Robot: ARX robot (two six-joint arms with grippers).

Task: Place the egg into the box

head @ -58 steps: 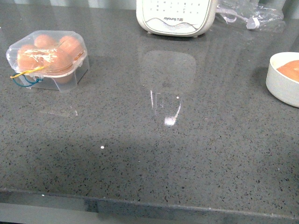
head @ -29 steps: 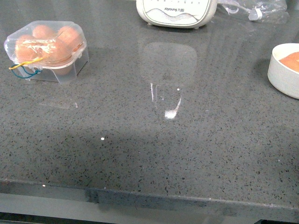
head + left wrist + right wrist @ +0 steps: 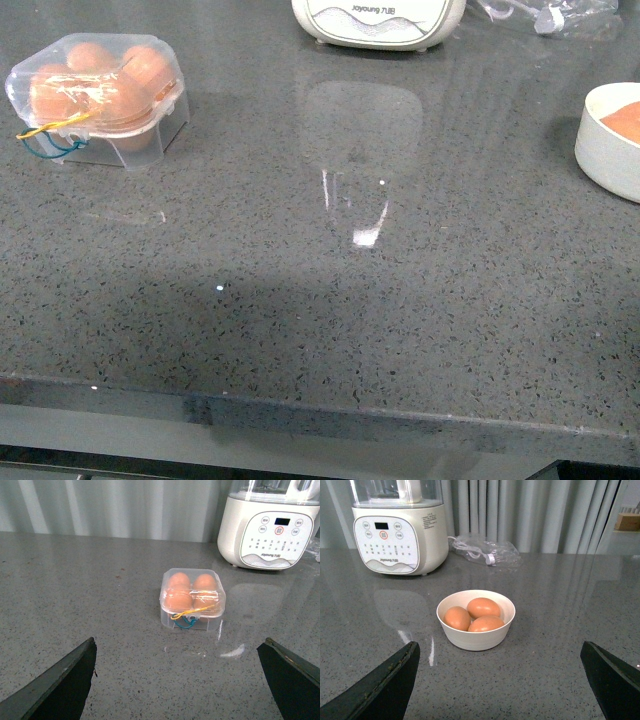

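Note:
The box point(image 3: 97, 98) is a clear plastic carton at the counter's far left, lid down, with a blue-and-yellow wire tie at its front. Four brown eggs fill it, as the left wrist view shows. There the box point(image 3: 192, 599) stands ahead of my left gripper point(image 3: 179, 641), which is open, empty and apart from it. Three brown eggs lie in a round white bowl point(image 3: 451, 630); one egg point(image 3: 483, 607) lies on top at the back. My right gripper point(image 3: 500, 647) is open and empty, just short of the bowl. Neither gripper shows in the front view.
A cream kitchen appliance point(image 3: 378, 22) stands at the back centre of the grey speckled counter point(image 3: 330, 300). A crumpled clear plastic bag point(image 3: 485, 552) lies beside it. The white bowl point(image 3: 600, 150) sits at the far right edge of the front view. The counter's front edge runs near the bottom.
The whole front view has shifted: box, appliance and bowl all sit a little higher in the picture than before. Nothing on the counter has moved relative to the rest.

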